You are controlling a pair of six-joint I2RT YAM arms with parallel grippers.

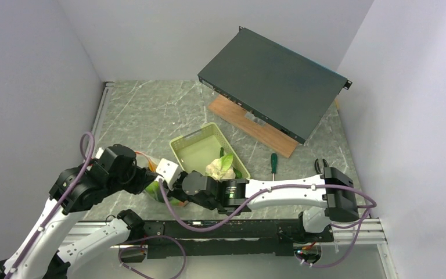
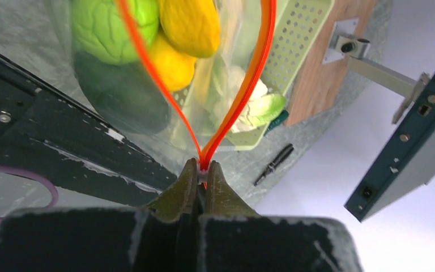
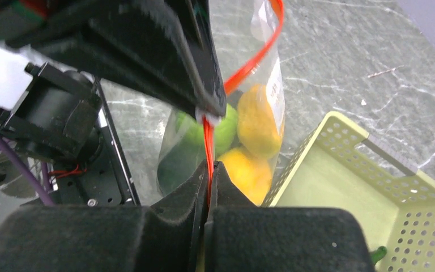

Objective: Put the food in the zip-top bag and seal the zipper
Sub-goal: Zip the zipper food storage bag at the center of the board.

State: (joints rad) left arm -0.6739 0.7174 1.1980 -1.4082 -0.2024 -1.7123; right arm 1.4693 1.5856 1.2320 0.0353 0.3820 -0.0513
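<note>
I'm sealing now: left gripper and right gripper both pinch the zipper. Next I slide along its open part, top middle.

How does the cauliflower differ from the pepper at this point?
The cauliflower lies in the basket; the pepper is inside the bag. The cauliflower is white with green leaves; the pepper is plain bright green. The cauliflower lies in the open; the pepper is packed against yellow food. Shared: neither is gripped, since the left gripper and right gripper both pinch the zipper.
</note>
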